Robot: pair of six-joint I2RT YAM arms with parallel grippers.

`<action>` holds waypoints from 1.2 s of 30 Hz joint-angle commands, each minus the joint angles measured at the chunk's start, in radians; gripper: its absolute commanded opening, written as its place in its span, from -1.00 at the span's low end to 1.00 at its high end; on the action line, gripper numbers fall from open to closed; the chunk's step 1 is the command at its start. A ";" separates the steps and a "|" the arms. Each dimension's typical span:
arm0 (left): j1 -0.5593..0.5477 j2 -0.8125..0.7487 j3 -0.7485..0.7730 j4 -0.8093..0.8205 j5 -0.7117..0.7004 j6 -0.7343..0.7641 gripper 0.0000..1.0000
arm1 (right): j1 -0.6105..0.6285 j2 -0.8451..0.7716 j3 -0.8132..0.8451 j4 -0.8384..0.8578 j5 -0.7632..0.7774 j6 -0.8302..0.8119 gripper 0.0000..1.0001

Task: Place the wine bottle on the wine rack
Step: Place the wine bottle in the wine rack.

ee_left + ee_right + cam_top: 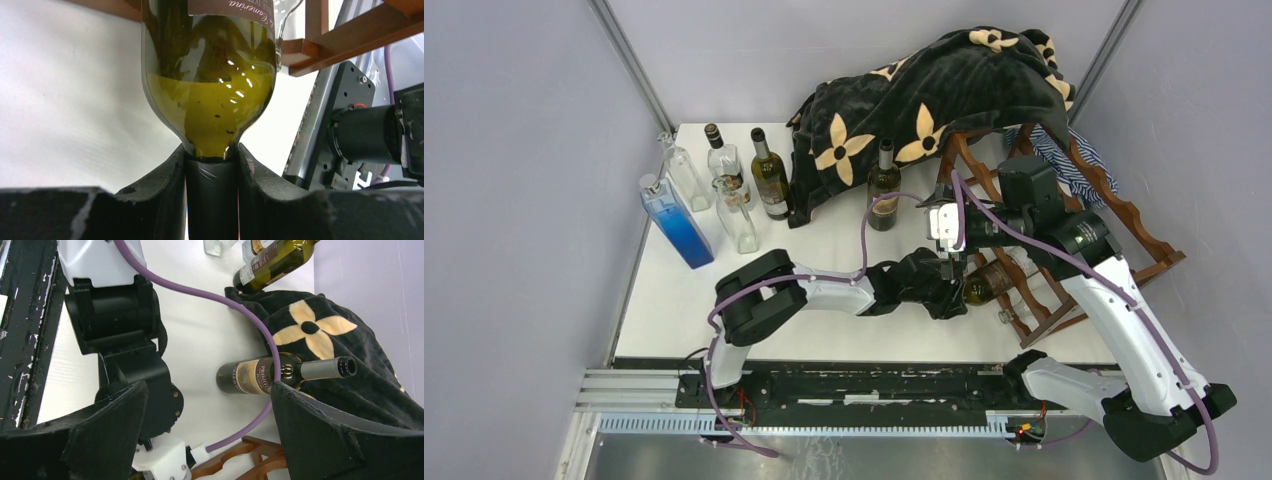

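Note:
The wine bottle (990, 283), green glass with a dark label, lies level at the low front corner of the wine rack (1146, 238). My left gripper (954, 290) is shut on its black-capped neck. In the left wrist view the bottle (210, 75) fills the top, its neck pinched between the fingers (165, 190) of the left gripper (212, 165), with rack rails (340, 47) beside it. My right gripper (979, 228) hovers above the left wrist by the rack's front. In its own view the right gripper (209, 385) stands wide open and empty, a scalloped rack rail (250, 452) below.
A black flowered blanket (944, 90) drapes the rack's back, with a striped cloth (1064, 160) beside it. Another wine bottle (883, 190) stands by the blanket. At the back left stand a green bottle (771, 175), a blue bottle (674, 220) and clear bottles (736, 215).

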 commanded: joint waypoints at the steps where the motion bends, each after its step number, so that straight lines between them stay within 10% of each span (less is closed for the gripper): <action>1: 0.003 0.020 0.119 0.131 0.006 0.062 -0.96 | -0.006 -0.019 -0.009 0.046 -0.026 0.007 0.96; 36: 0.041 0.228 0.400 0.116 0.020 0.044 -0.96 | -0.032 -0.040 -0.043 0.077 -0.083 0.022 0.96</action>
